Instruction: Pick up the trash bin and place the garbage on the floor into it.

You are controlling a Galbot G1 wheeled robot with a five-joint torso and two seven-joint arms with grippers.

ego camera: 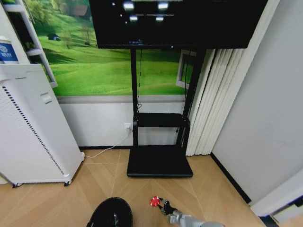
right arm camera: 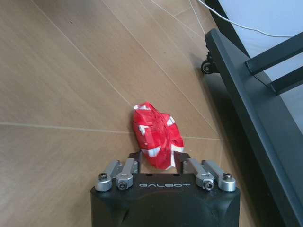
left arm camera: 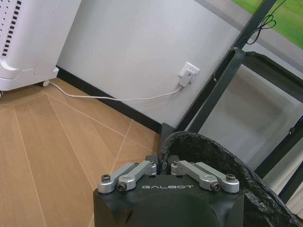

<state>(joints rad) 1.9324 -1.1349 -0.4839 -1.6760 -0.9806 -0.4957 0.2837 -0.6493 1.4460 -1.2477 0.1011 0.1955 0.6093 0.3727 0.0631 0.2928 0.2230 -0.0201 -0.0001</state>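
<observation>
- The trash bin (ego camera: 111,213) sits low at the near edge of the head view, left of centre, its dark inside facing up.
- In the left wrist view the left hand (left arm camera: 163,166) is narrowed onto the bin's rim (left arm camera: 199,142), one finger on each side of the black wall, holding the bin over the wooden floor (left arm camera: 57,142).
- The right hand (right arm camera: 162,158) reaches in from the lower right of the head view, just right of the bin.
- Its fingers are still closing on a crumpled red-and-white wrapper (right arm camera: 157,135), which sticks out ahead of the fingertips; I cannot tell whether it touches the floorboards.
- In the head view the same wrapper (ego camera: 155,201) shows as a small red spot between the bin and the black TV-stand base (ego camera: 160,161), apart from both.
- The stand's base runs along one side of the right wrist view, with a small caster (right arm camera: 206,67) at its corner.
- A white cabinet (ego camera: 33,127) on wheels stands to the left against the wall, and a white cable (left arm camera: 118,98) runs from it to a wall socket (left arm camera: 188,74).
</observation>
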